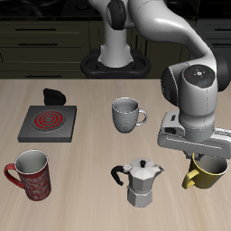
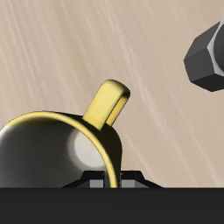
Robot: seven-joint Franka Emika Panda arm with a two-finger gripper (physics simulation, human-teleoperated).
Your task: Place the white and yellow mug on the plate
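Observation:
The white and yellow mug is olive-yellow and glossy, with a pale inside and a loop handle. It sits right under my gripper, near the table's front edge, beside the moka pot. In the wrist view the mug fills the lower left close up, its handle pointing away. The gripper is closed on the mug's rim next to the handle. I cannot tell whether the mug's base touches the table. The plate shows in neither view.
A metal moka pot stands by the front edge and also shows in the wrist view. A grey-white patterned mug is mid-table, and a red patterned mug is near the front. A square burner with a red spiral has a black object behind it.

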